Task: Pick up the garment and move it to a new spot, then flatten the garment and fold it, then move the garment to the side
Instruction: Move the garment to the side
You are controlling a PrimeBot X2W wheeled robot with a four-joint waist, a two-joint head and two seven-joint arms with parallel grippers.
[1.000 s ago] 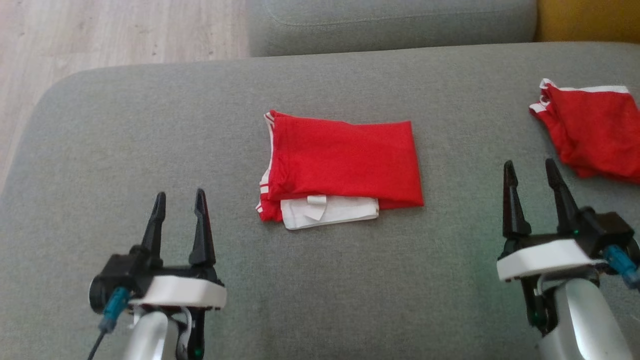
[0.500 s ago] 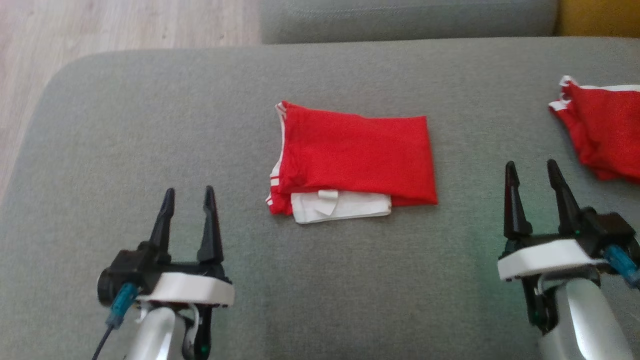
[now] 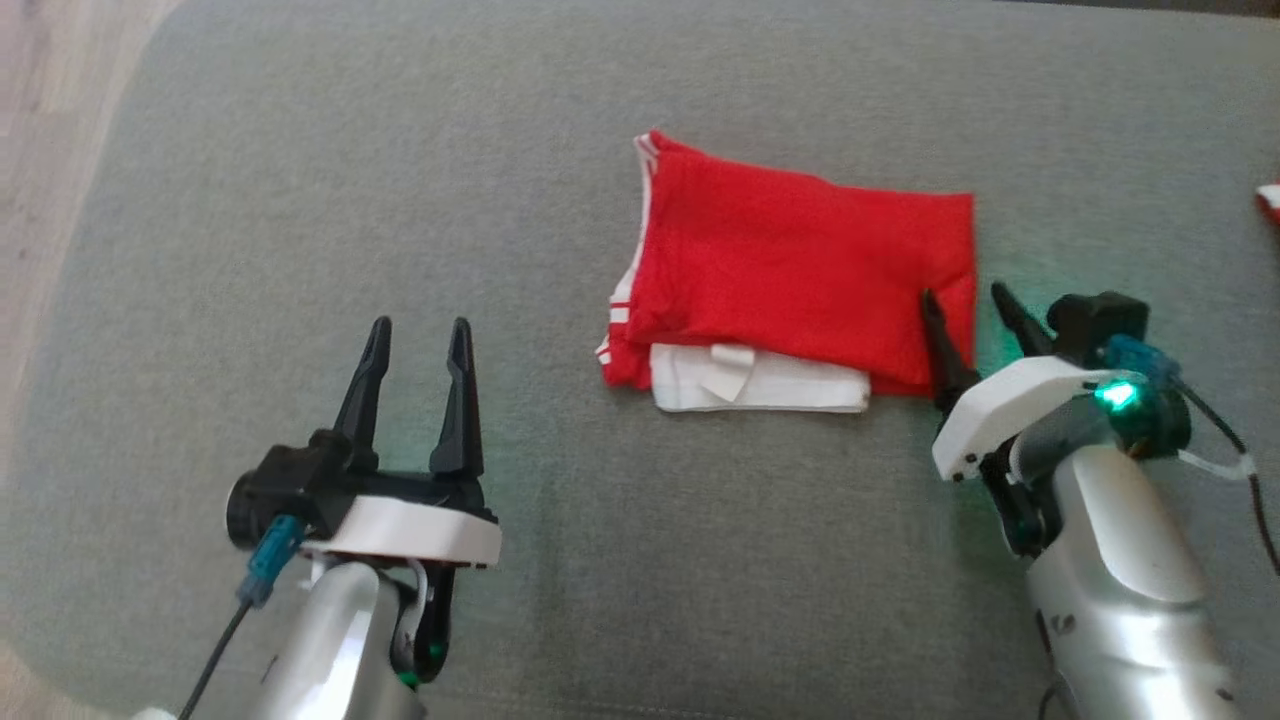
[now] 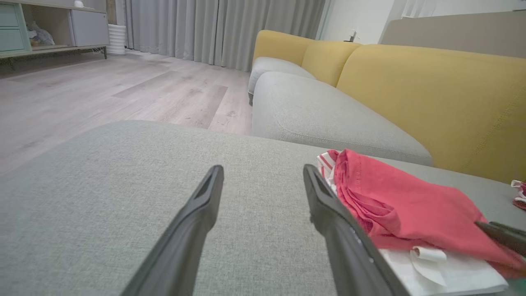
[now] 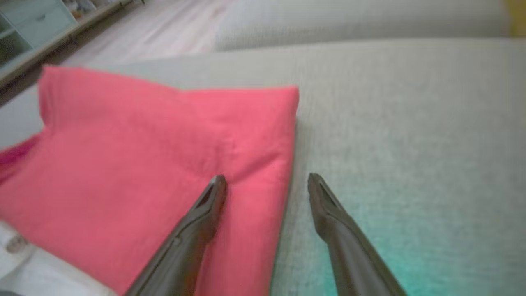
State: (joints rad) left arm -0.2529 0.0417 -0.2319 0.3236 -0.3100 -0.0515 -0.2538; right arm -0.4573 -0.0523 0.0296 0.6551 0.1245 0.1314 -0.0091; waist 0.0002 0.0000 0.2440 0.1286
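A grey seat cushion [image 3: 300, 200] carries everything. The left wrist view shows the yellow sofa backrest [image 4: 431, 94], wood floor [image 4: 102, 90] and curtains [image 4: 222, 28] beyond it. The folded red garment [image 3: 800, 270] lies about mid-cushion, with a white layer [image 3: 760, 380] showing along its near edge. A second red garment [image 4: 518, 193] sits well apart towards the cushion's right side.

The right gripper [image 3: 965, 293] is spread wide. The right wrist view shows it straddling the garment's right edge, one finger over cloth and one over bare cushion; contact cannot be told. The left gripper [image 3: 420, 325], also spread, holds nothing near the cushion's front left.

A second ago the right gripper stood well right of the garment; the camera has since shifted too.
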